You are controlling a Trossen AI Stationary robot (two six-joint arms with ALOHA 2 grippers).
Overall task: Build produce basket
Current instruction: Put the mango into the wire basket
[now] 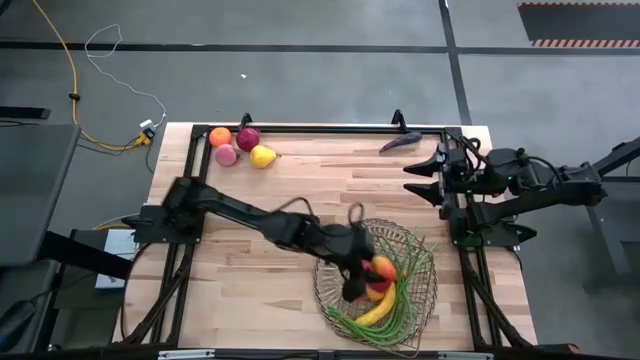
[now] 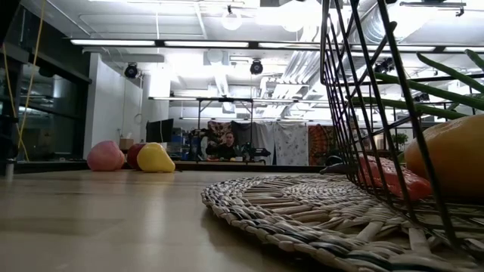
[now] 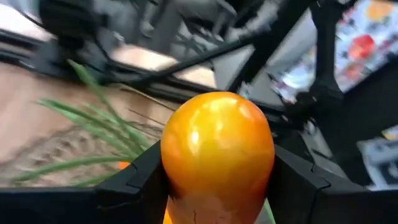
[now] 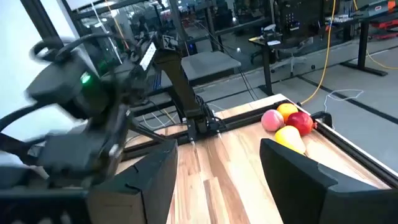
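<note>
The left hand [image 1: 358,268] reaches from the left side of the tabletop [image 1: 250,250] out over the wire basket [image 1: 420,300], which sits on a woven mat [image 2: 302,204] near the front edge toward the right. In the left wrist view its two dark fingers [image 3: 140,177] press against both sides of a red-yellow mango [image 3: 217,146], so the hand is closed on that fruit and holds it above the basket's contents. Inside the basket lie a banana [image 1: 378,311] and long green beans [image 1: 405,295] curving along the rim.

At the far left corner of the tabletop four fruits sit close together: an orange [image 1: 219,137], a dark red apple [image 1: 248,139], a pink peach [image 1: 226,155] and a yellow pear [image 1: 263,156]. A purple eggplant [image 1: 400,143] lies alone near the far edge, toward the right.

The right hand [image 4: 217,180] waits at the right edge of the tabletop, well apart from the basket. Its fingers stand apart with nothing between them.
</note>
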